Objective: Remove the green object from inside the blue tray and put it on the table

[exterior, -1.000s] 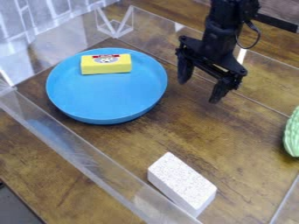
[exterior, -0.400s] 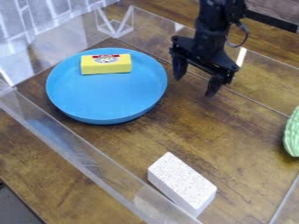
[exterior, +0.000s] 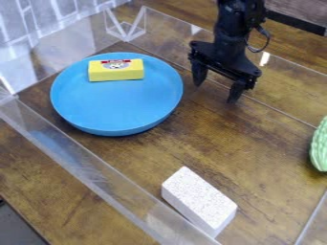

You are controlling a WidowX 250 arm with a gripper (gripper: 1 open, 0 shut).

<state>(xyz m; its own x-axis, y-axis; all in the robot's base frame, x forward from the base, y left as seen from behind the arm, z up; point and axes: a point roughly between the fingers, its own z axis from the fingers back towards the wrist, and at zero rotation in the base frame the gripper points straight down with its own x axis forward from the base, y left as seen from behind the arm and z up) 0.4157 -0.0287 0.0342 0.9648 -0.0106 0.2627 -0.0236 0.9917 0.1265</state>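
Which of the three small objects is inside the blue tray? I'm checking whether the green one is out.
The yellow labelled block alone lies in the blue tray. The green object sits on the table at the right edge; the white speckled block lies near the front.

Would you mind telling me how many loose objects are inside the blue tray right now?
1: a yellow block lies at the far side of the blue tray. Nothing else shows inside.

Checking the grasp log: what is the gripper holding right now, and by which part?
Nothing. The gripper is open and empty over the table, right of the blue tray.
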